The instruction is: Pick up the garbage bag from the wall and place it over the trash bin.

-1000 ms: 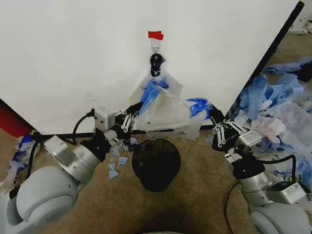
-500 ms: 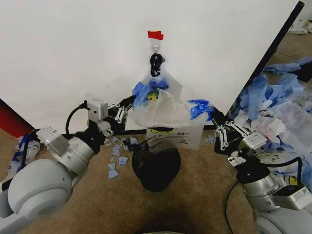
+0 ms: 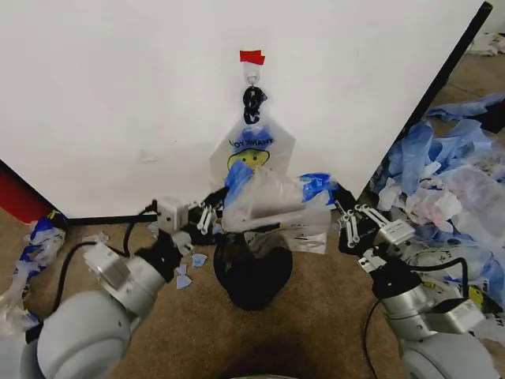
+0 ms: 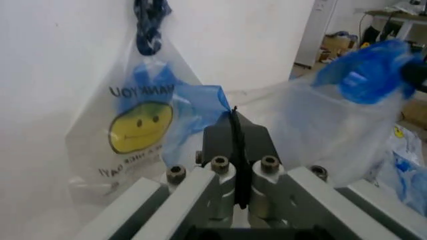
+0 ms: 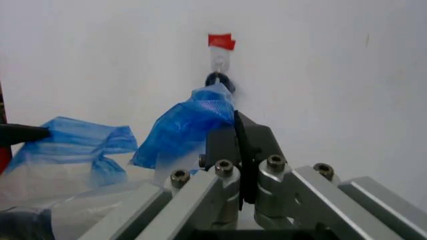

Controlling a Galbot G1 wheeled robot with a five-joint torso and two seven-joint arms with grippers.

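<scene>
Both grippers hold one garbage bag [image 3: 268, 199] stretched between them, directly above the trash bin [image 3: 252, 266], which stands on the brown floor at about 6 o'clock from the hook [image 3: 252, 76] on the wall [image 3: 118, 95]. The left gripper [image 3: 215, 207], at the bag's 9 o'clock, has its jaws pressed together on a blue handle [image 4: 193, 112] — the left wrist view shows the black pads meeting with the blue film caught between them. The right gripper [image 3: 338, 207], at the bag's 3 o'clock, is likewise clamped on the other blue handle [image 5: 193, 125]. The bag's lower edge hangs down to the bin's rim. Behind it, at 12 o'clock, a second bag [image 3: 251, 150] with a yellow smiley face hangs flat against the wall from the hook, under a strip of red tape [image 3: 252, 57]. Small blue scraps [image 3: 188, 264] lie on the floor at the bin's 9 o'clock.
</scene>
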